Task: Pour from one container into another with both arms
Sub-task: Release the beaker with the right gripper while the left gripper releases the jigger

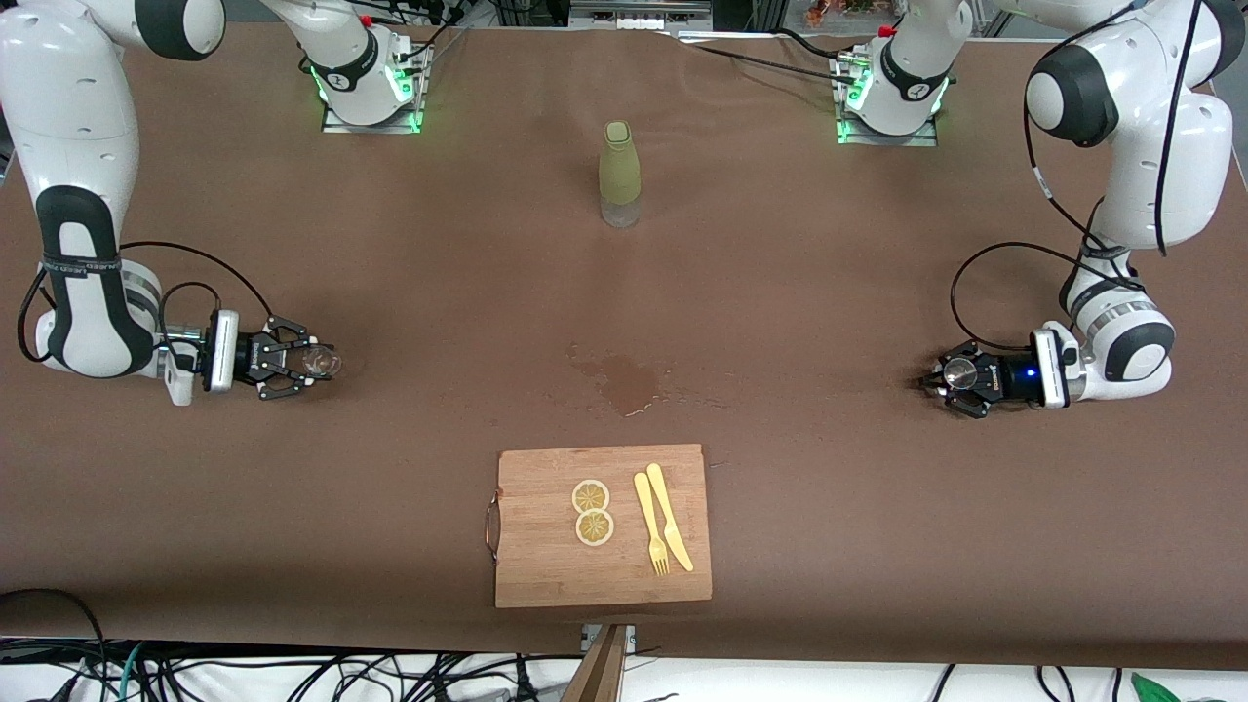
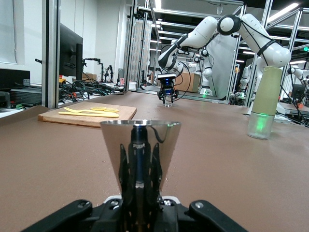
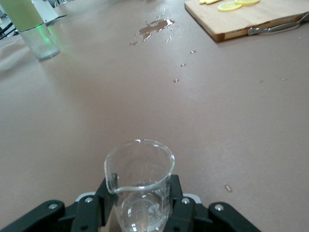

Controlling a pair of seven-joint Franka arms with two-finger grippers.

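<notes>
The right end effector (image 1: 297,362) is clamped on the tiny clear glass cup (image 1: 322,363), low at the right arm's end of the brown table (image 1: 780,292); the left end effector (image 1: 951,375) grips the small shiny steel hourglass jigger (image 1: 961,370) at the left arm's end, well apart from the cup; both vessels sit upright in the wrist views; a wet spill (image 1: 629,380) already darkens the table near the wooden cutting board (image 1: 526,556); the risk, as I judge it, is tilting before the rims meet, since the jigger's mouth is narrow and more liquid could miss it.
</notes>
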